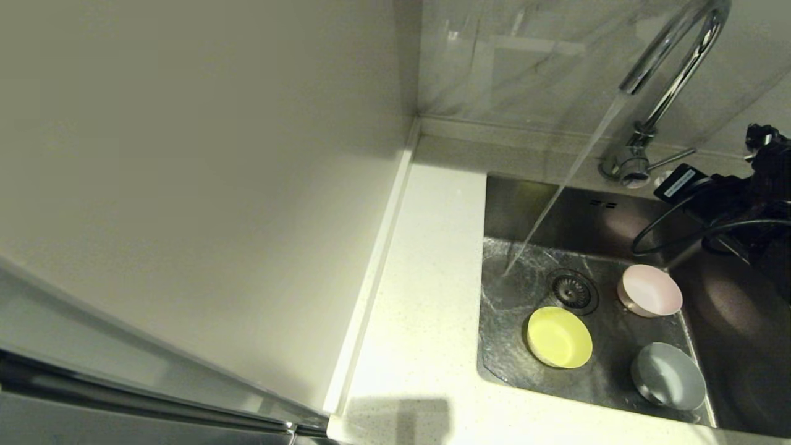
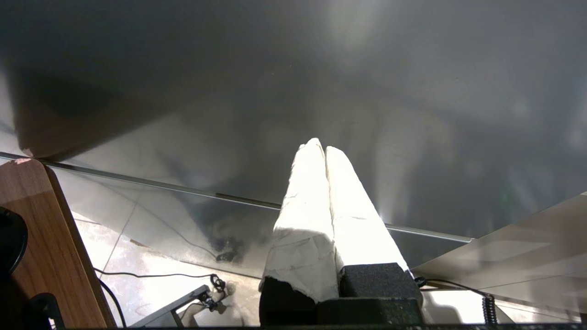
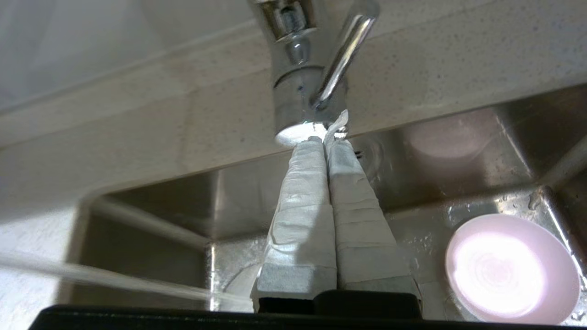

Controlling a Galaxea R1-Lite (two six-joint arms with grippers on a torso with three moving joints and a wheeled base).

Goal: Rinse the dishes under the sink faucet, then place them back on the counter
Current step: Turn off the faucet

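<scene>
water running from faucet [image 1: 670, 59], upper right. three bowls [image 1: 559, 337] lie unrinsed in sink [image 1: 723, 346]. right gripper [image 3: 326, 137] pinched closed at lever [image 3: 341, 57], empty.

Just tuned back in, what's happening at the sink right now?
Water streams from the faucet onto the sink floor beside the drain. The pink bowl, yellow bowl and grey bowl sit in the basin, none under the stream. The right claw, shut, is at the faucet lever. The left claw is parked away, shut.
</scene>
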